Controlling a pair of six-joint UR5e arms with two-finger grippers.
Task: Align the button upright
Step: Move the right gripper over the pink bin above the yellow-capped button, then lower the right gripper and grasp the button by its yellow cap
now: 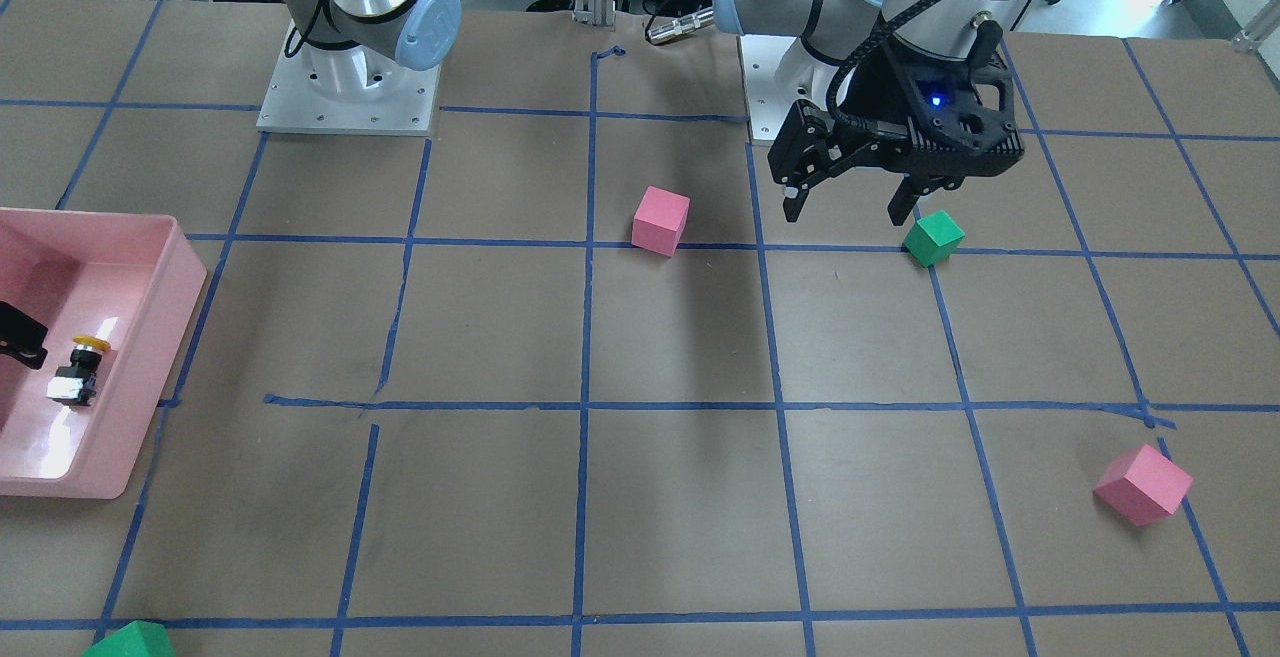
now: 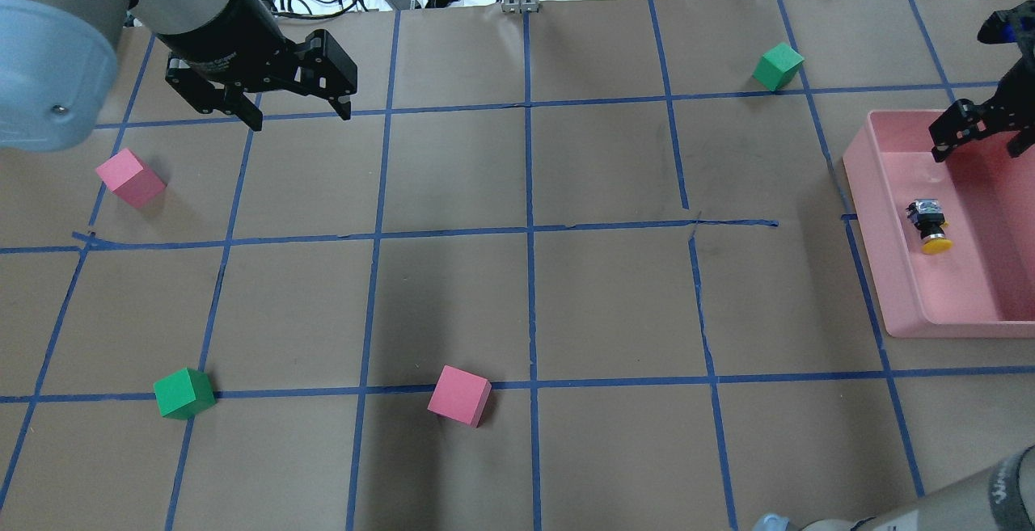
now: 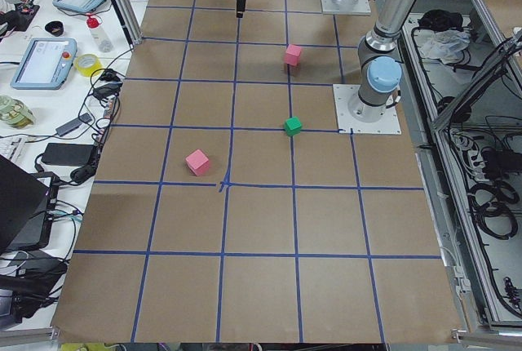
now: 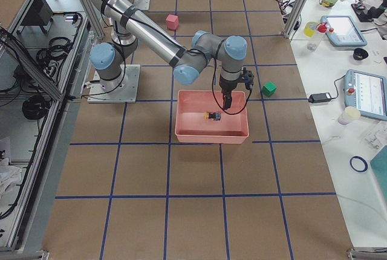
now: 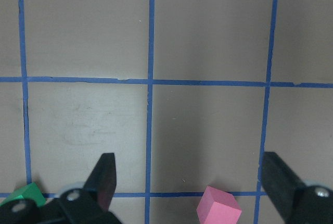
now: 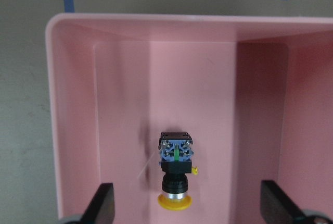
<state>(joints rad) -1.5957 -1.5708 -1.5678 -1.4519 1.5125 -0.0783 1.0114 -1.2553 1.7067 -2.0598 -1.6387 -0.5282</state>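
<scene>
Progress: judging by how it lies, the task is at an early stage. The small push-button with yellow round cap, black barrel and pale contact block (image 6: 176, 169) lies on its side, not upright, and nothing holds it.
Left to do: as I judge it, close on the button, tip it so that it stands on its block with the cap up, then let go.
Container: the shallow pink plastic tray (image 6: 125, 104) holds only the button, which lies on the tray's floor, clear of all its walls.
Button's lie: its cap points away from the tray wall that shows at the top of the right wrist view, and its block points toward that wall.
Right gripper (image 2: 980, 136): it hovers above the tray, near the button but not touching it, with jaws spread wide and empty.
Left gripper (image 2: 299, 115): it is well apart from the tray, with jaws apart and holding nothing.
Outside the tray: a green foam cube (image 2: 778, 66) sits near it. A pink foam cube (image 2: 459, 396) sits well apart from it.
</scene>
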